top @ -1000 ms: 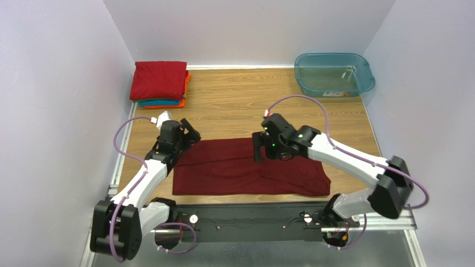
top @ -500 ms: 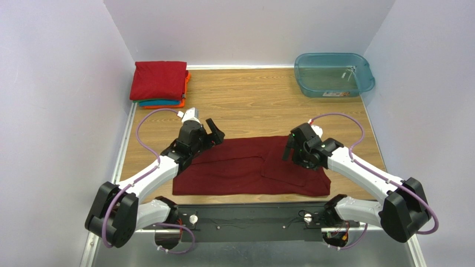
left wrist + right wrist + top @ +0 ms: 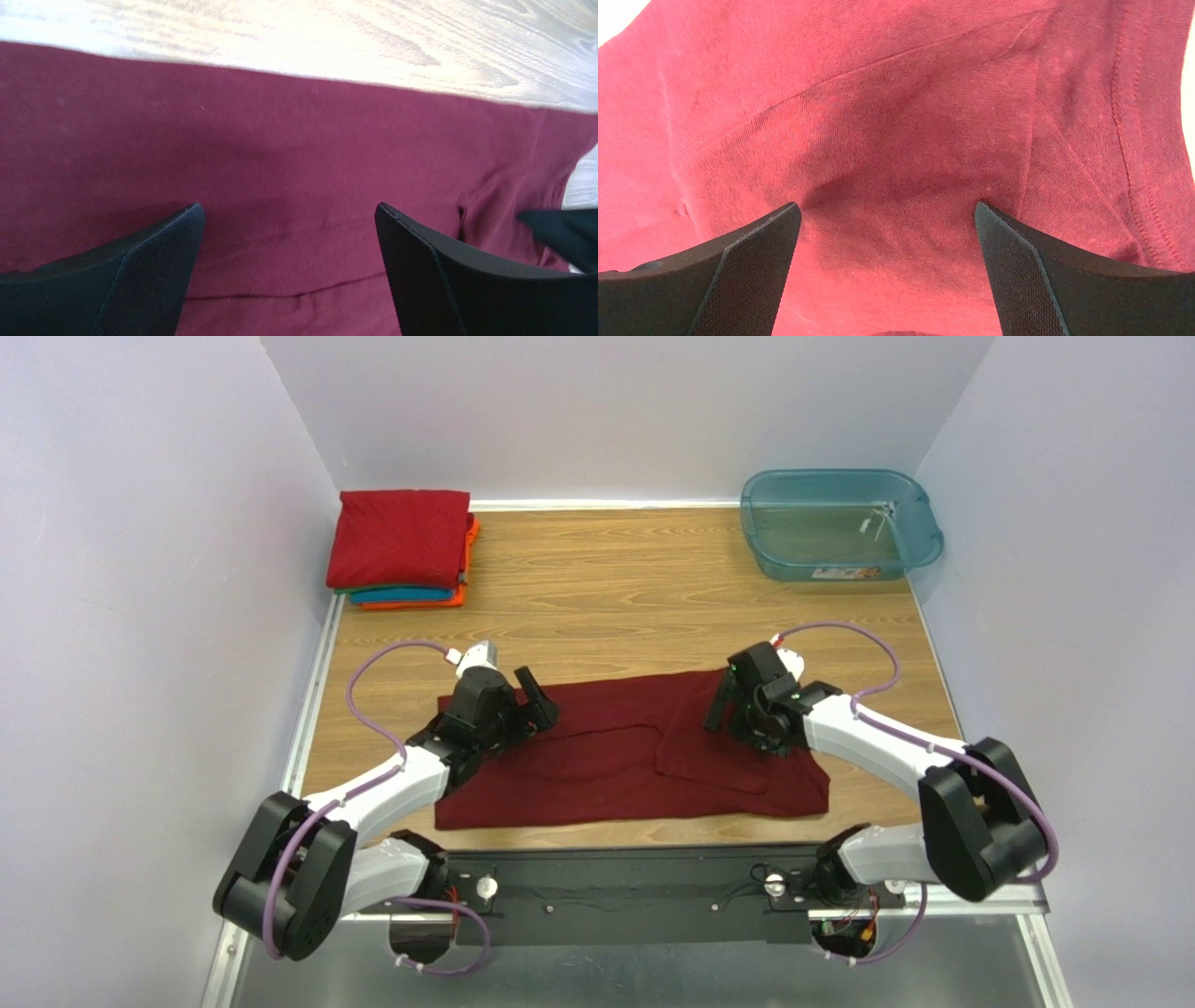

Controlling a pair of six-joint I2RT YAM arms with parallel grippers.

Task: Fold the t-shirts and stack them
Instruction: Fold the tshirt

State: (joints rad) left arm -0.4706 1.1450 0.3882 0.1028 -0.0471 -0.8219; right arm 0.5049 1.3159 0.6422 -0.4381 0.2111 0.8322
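Note:
A dark maroon t-shirt [image 3: 617,756] lies folded lengthwise into a wide band near the table's front edge. My left gripper [image 3: 530,703] is open over the shirt's far left part; its view shows maroon cloth [image 3: 295,175] between the spread fingers [image 3: 140,280]. My right gripper [image 3: 732,707] is open low over the shirt's right part, by a sleeve fold [image 3: 906,140]. A stack of folded shirts [image 3: 403,546], red on top with teal and orange under it, sits at the far left corner.
A translucent teal plastic tub [image 3: 839,522] stands at the far right corner. White walls close in the left, back and right sides. Bare wooden table [image 3: 617,602] lies between the stack, the tub and the maroon shirt.
Both grippers moved right: the right from the shirt's middle to its right part, the left from the left edge onto its left part. The far edge of the shirt now lies flatter.

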